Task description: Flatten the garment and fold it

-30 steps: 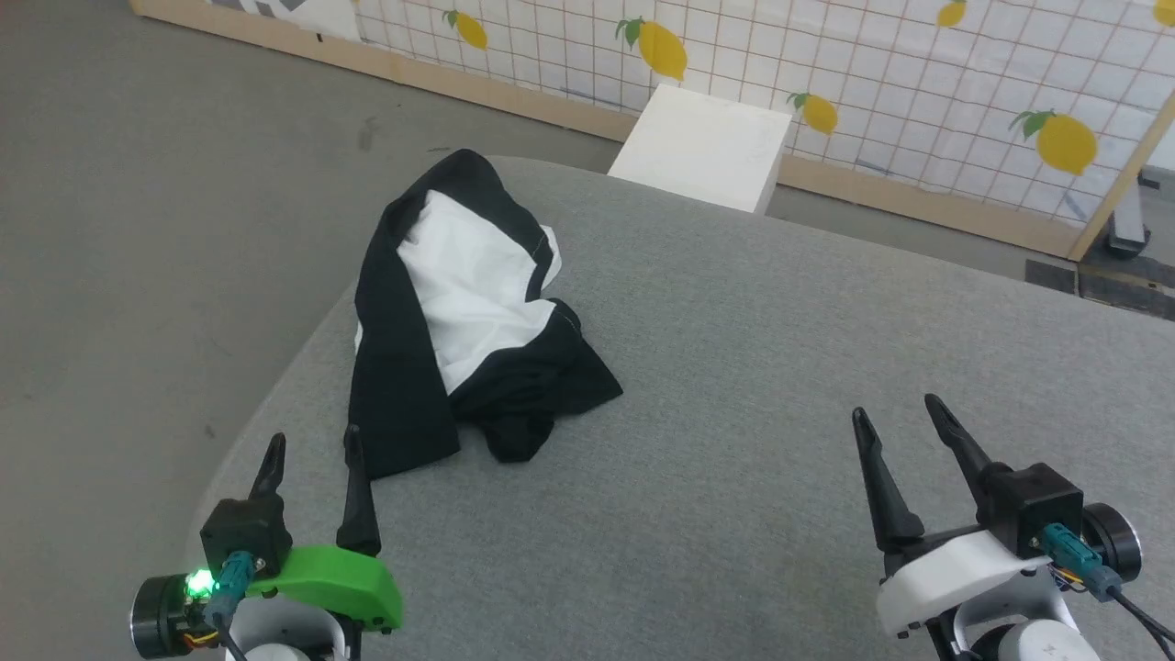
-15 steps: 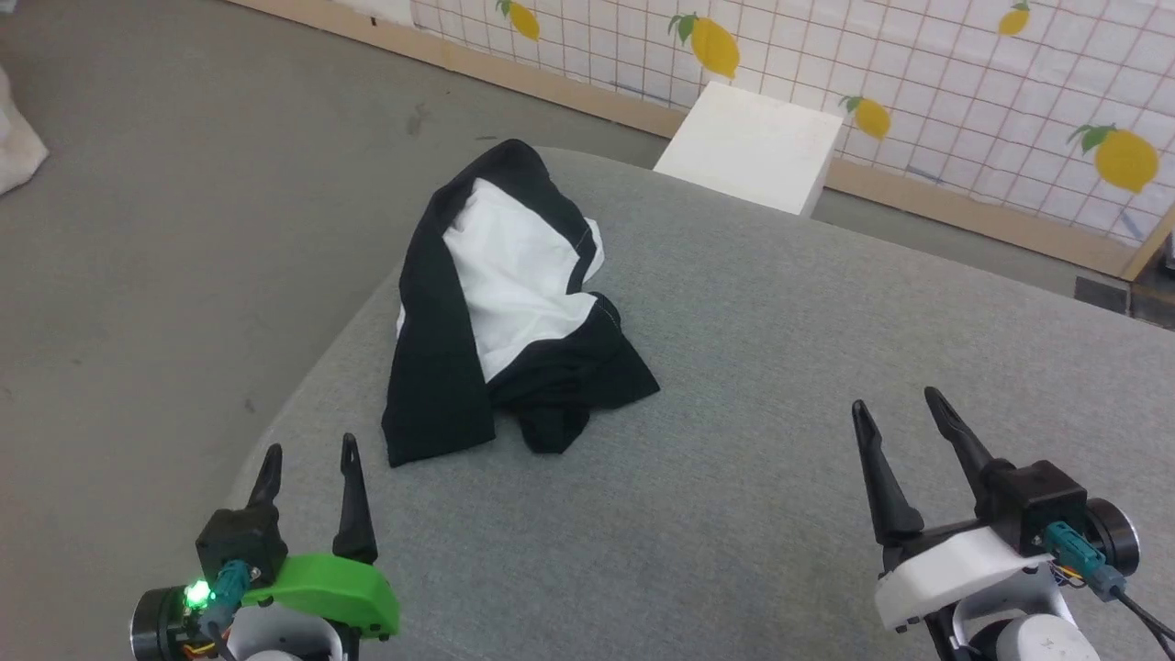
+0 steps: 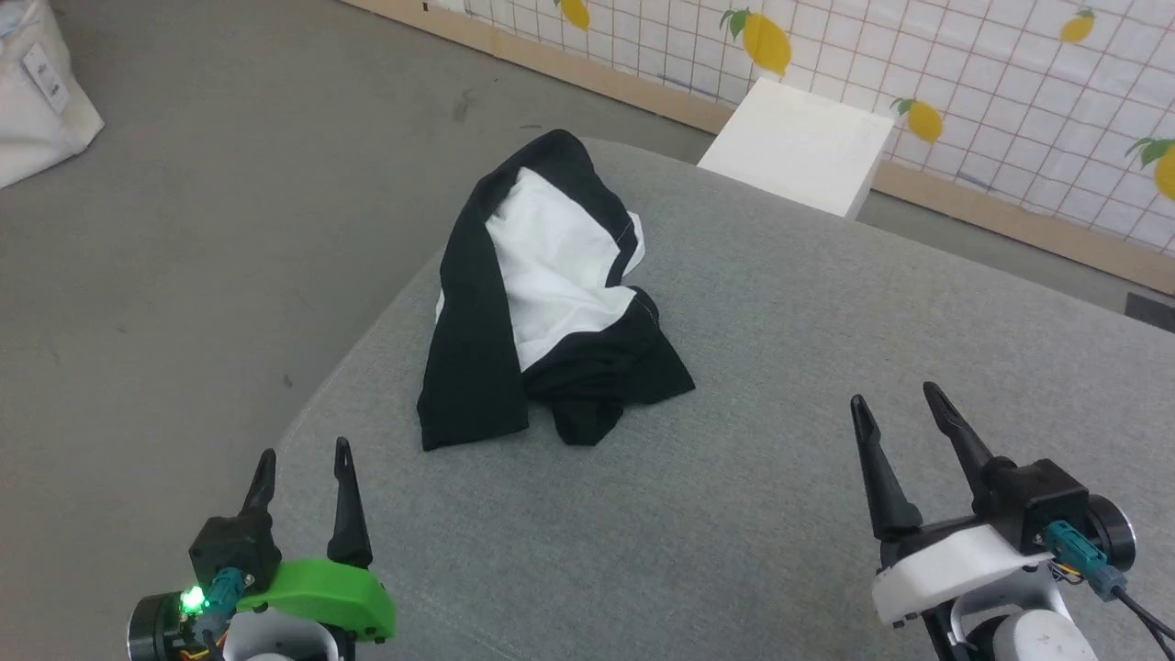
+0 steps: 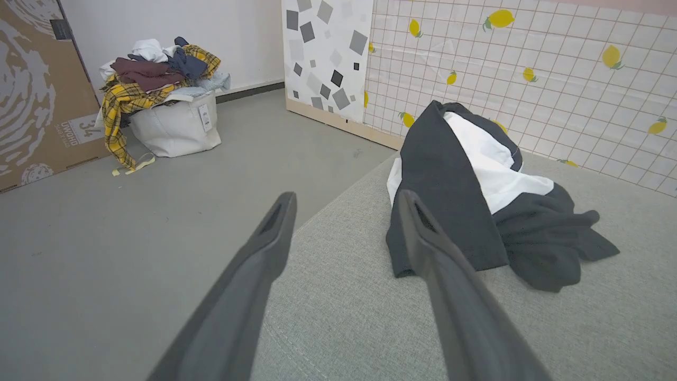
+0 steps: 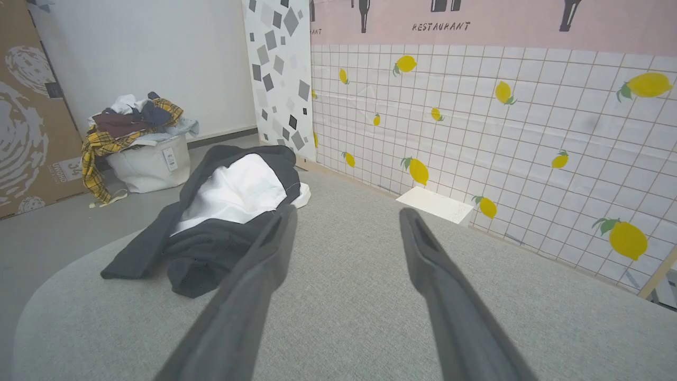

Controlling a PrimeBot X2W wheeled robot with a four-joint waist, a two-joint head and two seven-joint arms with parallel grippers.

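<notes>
a soft, crumpled two-tone cloth shirt [image 3: 560, 275], white in the body with black sleeves and edging, is seen heaped on the grey fabric-covered desk [image 3: 753, 459], near its rounded far left corner. a black part is draped down the left side of the heap and the white panel is turned upward. the left claw [image 3: 304, 450], green-housed, is held over the desk's near left edge, its two dark fingers spread apart with nothing between them; the shirt lies ahead of it, untouched. the right claw [image 3: 892, 393], white-housed, is likewise spread wide and empty, well apart from the shirt. a rigid white box [image 3: 799, 147] is set on the grey floor [image 3: 184, 229] beyond the desk, by a lemon-printed tiled wall [image 3: 1010, 83]. a white cloth basket [image 4: 174, 129] piled with clothes is seen on the floor farther left.
</notes>
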